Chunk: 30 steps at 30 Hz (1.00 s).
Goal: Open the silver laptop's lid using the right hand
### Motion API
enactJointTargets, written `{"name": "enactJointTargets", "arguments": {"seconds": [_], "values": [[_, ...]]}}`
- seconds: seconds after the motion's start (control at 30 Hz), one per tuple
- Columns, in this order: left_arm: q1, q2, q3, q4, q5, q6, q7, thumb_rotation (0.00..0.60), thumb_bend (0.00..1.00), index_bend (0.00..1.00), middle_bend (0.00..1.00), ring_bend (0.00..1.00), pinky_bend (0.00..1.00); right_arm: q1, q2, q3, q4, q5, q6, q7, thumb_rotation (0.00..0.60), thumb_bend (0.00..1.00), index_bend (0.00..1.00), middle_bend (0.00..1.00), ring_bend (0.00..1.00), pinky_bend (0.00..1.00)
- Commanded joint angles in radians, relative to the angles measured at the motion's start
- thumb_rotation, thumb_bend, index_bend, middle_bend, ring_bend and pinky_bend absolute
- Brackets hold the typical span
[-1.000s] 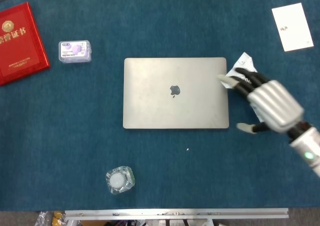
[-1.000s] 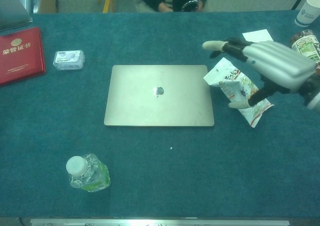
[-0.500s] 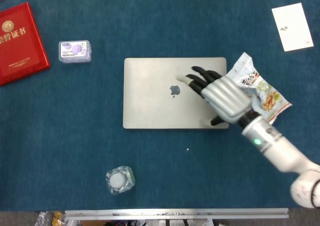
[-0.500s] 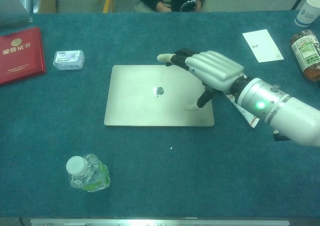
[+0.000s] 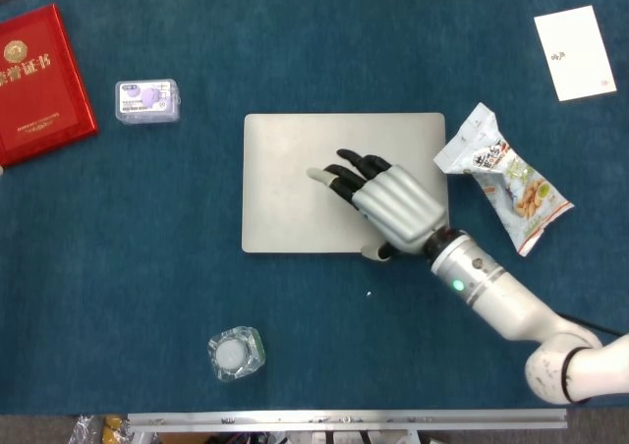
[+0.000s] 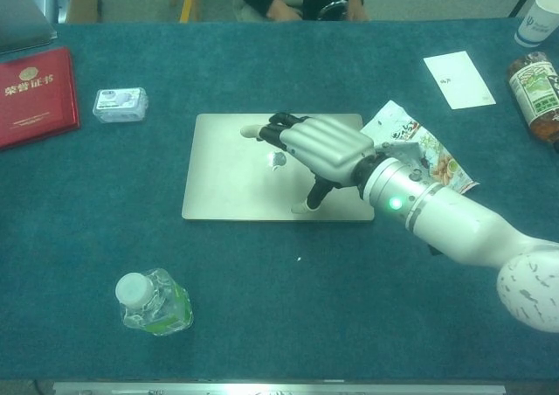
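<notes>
So the silver laptop [image 5: 295,184] sits flat and closed in the middle of the blue table [image 5: 295,31], lid down, front edge facing the robot. The right hand [image 5: 388,203] is held over the right half of the lid, fingers together and stretched toward the logo, holding nothing. The thumb [image 6: 313,201] drops down near the front edge, which makes sense to me: that lip is where you'd hook in to lift the lid. Can't really tell from either view whether the thumb tip is touching the edge or just hanging above it, the angle's not great.

Around it: a snack bag [image 5: 503,177] just off the laptop's right side, near the forearm, so a sloppy lift could nudge it. A white card [image 5: 575,53] is further out. A water bottle [image 6: 153,302] stands nearer the robot, well apart. Red certificate booklet [image 5: 41,81] and a small tissue pack [image 5: 147,101] are off left. Left hand isn't visible anywhere.
</notes>
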Motion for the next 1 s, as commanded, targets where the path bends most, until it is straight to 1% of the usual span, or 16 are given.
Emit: {"name": "enactJointTargets", "arguments": {"seconds": [0.03,0.3,0.57,1.0], "values": [[-0.002,-0.001,0.001,0.001,0.0,-0.003,-0.001,0.6,0.42,0.34,0.29,0.22,0.21,0.015,-0.023,-0.008,0.017,0.015,-0.002,-0.021,0.6,0.0,0.1,0.17,0.04,0.19],[-0.002,-0.006,0.003,0.014,0.004,-0.003,-0.012,0.6,0.42,0.34,0.29,0.22,0.21,0.051,-0.09,-0.018,0.064,0.043,0.003,-0.078,0.6,0.0,0.1,0.16,0.03,0.19],[-0.003,-0.012,0.004,0.03,0.011,0.001,-0.027,0.6,0.42,0.34,0.29,0.22,0.21,0.062,-0.135,-0.045,0.107,0.047,0.039,-0.149,0.6,0.0,0.1,0.16,0.03,0.19],[-0.003,-0.016,0.004,0.049,0.011,0.005,-0.051,0.6,0.42,0.34,0.29,0.22,0.21,0.07,-0.192,-0.053,0.174,0.062,0.057,-0.176,0.6,0.0,0.1,0.16,0.03,0.19]]}}
